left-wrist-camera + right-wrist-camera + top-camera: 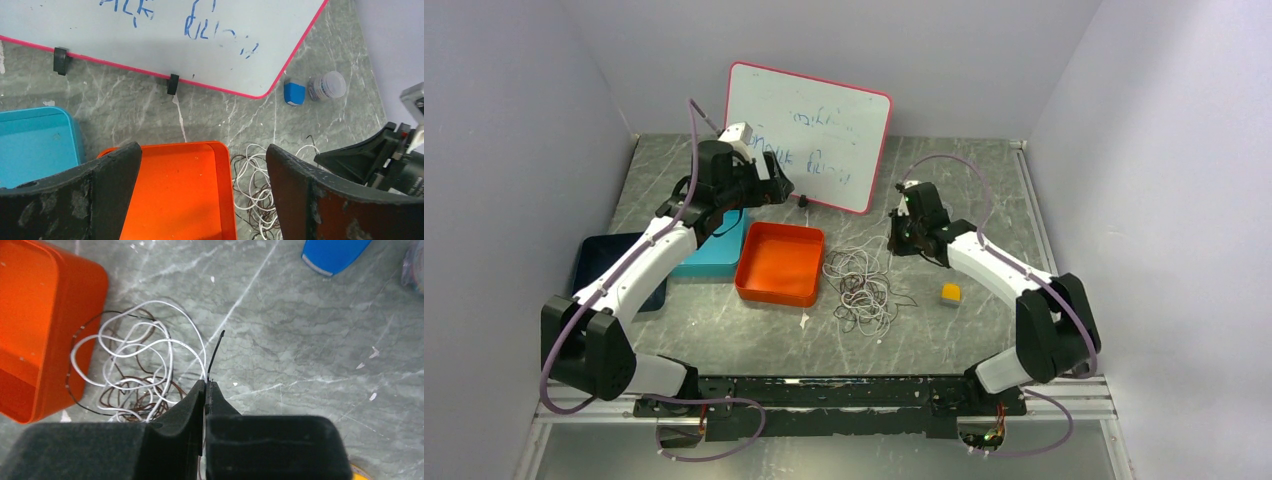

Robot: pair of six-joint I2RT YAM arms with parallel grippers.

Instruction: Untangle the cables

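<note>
The cables (862,288) lie in a loose tangle of white, dark brown and black loops on the table, right of the orange tray (779,262). In the right wrist view the cables (132,365) spread beside the tray, and my right gripper (206,384) is shut on a black cable end (215,352) that sticks up past the fingertips, with a white strand alongside. From above, the right gripper (904,243) hangs just right of the tangle's far edge. My left gripper (202,165) is open and holds nothing, above the orange tray (175,195); the cables (252,185) show to its right.
A whiteboard (808,136) leans at the back. A teal tray (714,255) and a dark blue tray (614,262) sit left of the orange one. A small yellow block (950,293) lies right of the tangle. A blue block (294,93) and a clear jar (327,86) stand near the whiteboard.
</note>
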